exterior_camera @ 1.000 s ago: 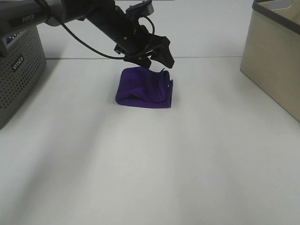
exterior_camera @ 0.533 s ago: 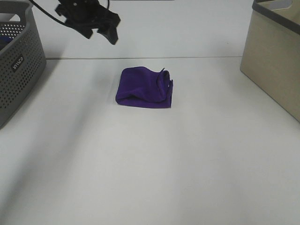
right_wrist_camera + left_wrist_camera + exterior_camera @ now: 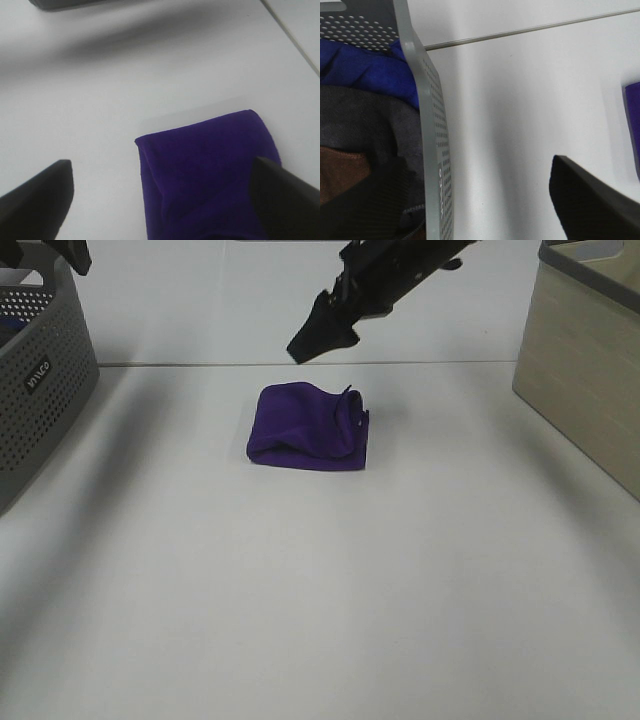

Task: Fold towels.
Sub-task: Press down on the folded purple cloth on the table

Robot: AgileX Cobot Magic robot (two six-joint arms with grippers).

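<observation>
A purple towel [image 3: 306, 428] lies folded in a small bundle on the white table, left of centre and towards the back. My right gripper [image 3: 312, 337] hangs above and just behind it, apart from it. In the right wrist view the towel [image 3: 210, 170] lies between and below the two wide-apart fingers [image 3: 35, 200], so that gripper [image 3: 160, 200] is open and empty. My left gripper [image 3: 72, 254] is at the far top left, over the grey basket [image 3: 45, 380]. Its fingers [image 3: 592, 205] stand apart and hold nothing.
The grey perforated basket [image 3: 432, 150] at the left holds a blue towel [image 3: 365, 70], a grey one [image 3: 370, 120] and a brown one [image 3: 340, 170]. A beige bin [image 3: 585, 360] stands at the right edge. A seam runs across the table's back.
My left gripper has left the purple towel and swung up and left to the basket. My right arm has come in from the upper right to above the towel. The towel has not moved.
</observation>
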